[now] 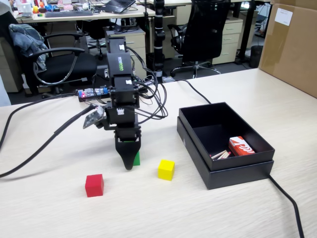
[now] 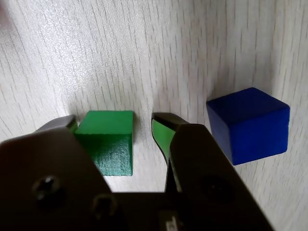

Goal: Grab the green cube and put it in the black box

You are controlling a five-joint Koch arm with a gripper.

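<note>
Where pincer [image 2: 113, 122] straddles green cube [image 2: 107, 140]: pale woodgrain tabletop [image 2: 144, 53].

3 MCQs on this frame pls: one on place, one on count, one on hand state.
1. The green cube lies:
A. in the black box
B. between the hand's fingers
C. on the red cube

2. Cubes seen across both views:
A. two
B. three
C. four

3. The hand is:
A. open around the cube
B. shut on it
C. out of view

Key: 1 B, wrist view shows a finger either side. 2 C, green, blue cube, red, yellow cube. 3 A, a gap shows beside the cube.
</note>
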